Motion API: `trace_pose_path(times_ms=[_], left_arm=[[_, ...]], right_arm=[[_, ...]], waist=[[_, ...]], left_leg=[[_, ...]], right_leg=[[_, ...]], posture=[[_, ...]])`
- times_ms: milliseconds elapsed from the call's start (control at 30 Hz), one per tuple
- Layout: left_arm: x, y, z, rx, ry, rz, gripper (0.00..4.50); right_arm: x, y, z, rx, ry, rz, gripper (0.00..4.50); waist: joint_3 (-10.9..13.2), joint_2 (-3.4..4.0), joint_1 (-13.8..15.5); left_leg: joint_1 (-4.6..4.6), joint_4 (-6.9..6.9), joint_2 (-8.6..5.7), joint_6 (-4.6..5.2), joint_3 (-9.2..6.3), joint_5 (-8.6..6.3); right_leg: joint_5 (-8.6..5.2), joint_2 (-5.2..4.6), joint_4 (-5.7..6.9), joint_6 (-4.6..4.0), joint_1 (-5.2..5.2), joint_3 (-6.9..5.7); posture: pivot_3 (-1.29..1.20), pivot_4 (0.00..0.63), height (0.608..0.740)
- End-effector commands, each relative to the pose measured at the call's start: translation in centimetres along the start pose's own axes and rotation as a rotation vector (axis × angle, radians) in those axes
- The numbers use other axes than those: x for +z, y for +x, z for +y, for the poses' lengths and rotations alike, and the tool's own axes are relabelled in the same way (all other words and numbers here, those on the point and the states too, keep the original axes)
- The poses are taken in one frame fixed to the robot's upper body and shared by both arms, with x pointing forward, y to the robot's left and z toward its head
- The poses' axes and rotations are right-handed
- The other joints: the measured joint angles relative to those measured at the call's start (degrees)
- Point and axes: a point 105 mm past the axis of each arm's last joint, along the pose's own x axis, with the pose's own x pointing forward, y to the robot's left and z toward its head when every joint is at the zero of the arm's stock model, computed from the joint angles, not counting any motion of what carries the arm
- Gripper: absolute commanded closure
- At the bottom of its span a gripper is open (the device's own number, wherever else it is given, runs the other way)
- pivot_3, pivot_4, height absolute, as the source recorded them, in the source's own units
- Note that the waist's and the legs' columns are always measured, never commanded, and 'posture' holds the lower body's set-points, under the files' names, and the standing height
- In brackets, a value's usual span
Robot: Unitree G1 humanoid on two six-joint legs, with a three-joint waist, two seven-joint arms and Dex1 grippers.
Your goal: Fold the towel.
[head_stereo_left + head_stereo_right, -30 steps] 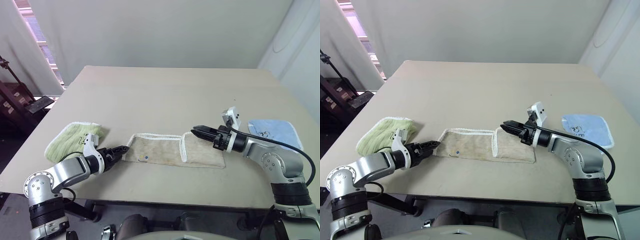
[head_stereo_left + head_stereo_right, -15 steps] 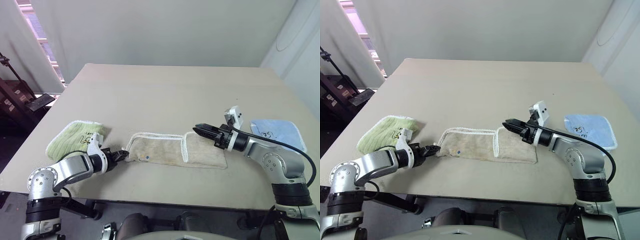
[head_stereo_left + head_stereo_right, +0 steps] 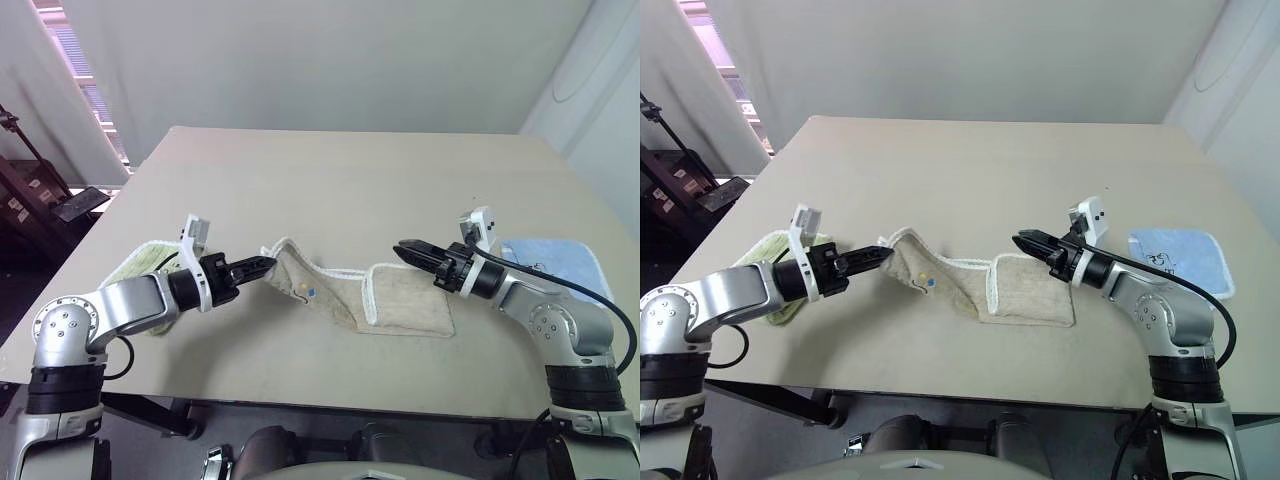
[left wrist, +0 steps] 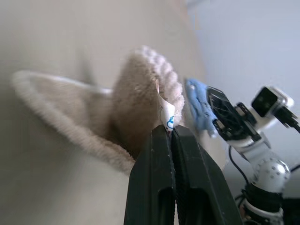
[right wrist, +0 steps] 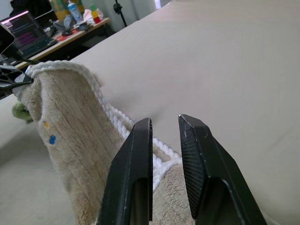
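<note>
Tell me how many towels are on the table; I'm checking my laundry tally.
3. The beige towel lies mid-table, its left end lifted by the left tool. A green towel lies at the left edge, partly hidden behind the left arm. A blue towel lies at the right.

The far half of the bench (image 3: 340, 170) lies bare from edge to edge, giving wide passage. Along the near edge, the towel (image 3: 400, 300) takes the middle, its left end raised off the surface by the left end effector (image 3: 262, 266), which is clamped on it. The right end effector (image 3: 404, 247) hovers above the towel's folded right part. A green towel (image 3: 135, 268) sits near the left edge, a blue towel (image 3: 550, 258) near the right edge.
</note>
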Motion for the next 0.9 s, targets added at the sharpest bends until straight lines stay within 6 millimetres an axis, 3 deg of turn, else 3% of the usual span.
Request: trace_pose_path(times_ms=[33, 300, 433, 600, 733, 900], left_arm=[[0.2, 0.4, -0.4, -0.019, -0.007, 0.012, 4.47], [-0.3, 0.7, -0.4, -0.002, 0.037, 0.055, 4.47], [-0.6, -0.4, 2.2, 0.124, 0.039, 0.057, 4.47], [-1.1, -2.0, 3.1, 0.150, 0.027, 0.048, 4.47], [-1.7, -3.1, 5.0, 0.229, -0.011, 0.038, 3.14], [-2.8, -4.1, 5.6, 0.246, -0.086, 0.033, 1.25]], right_arm=[[1.4, -0.5, 0.1, -0.013, -0.043, -0.050, 3.55], [1.1, -0.9, 0.1, -0.032, -0.037, -0.052, 3.55], [0.8, -1.0, 0.2, -0.034, -0.038, -0.041, 3.55], [0.6, -1.0, 0.2, -0.030, -0.038, -0.035, 3.55], [0.3, -0.7, 0.1, -0.024, -0.037, -0.028, 3.55], [0.1, -0.3, 0.2, -0.007, -0.042, -0.017, 3.55]], waist=[[0.01, -0.01, -0.18], [0.05, -0.05, -0.07], [0.05, -0.05, -0.23], [0.09, -0.03, -0.22], [0.10, -0.01, -0.23], [0.10, -0.01, -0.19]], left_leg=[[0.00, 0.00, 0.00, 0.00, 0.00, 0.01], [0.00, 0.03, 0.01, -0.13, 0.00, 0.10], [0.00, 0.04, 0.00, -0.10, 0.00, 0.08], [0.00, -0.01, 0.02, -0.15, 0.00, 0.10], [0.00, -0.01, 0.02, -0.05, 0.00, 0.02], [0.00, -0.02, 0.02, -0.05, 0.00, 0.01]], right_leg=[[0.00, 0.00, 0.00, 0.00, 0.01, 0.00], [-0.01, 0.02, 0.03, 0.01, 0.01, 0.00], [-0.01, 0.02, 0.02, 0.01, 0.03, 0.00], [-0.01, 0.02, 0.03, 0.01, -0.07, 0.00], [-0.01, 0.01, 0.02, 0.01, -0.27, 0.01], [-0.01, -0.02, 0.02, 0.01, -0.30, 0.01]], posture=[[0.00, 0.000, 0.724], [0.00, 0.000, 0.724], [0.00, 0.000, 0.724], [0.00, 0.000, 0.724], [0.00, 0.000, 0.724], [0.00, 0.000, 0.724]])
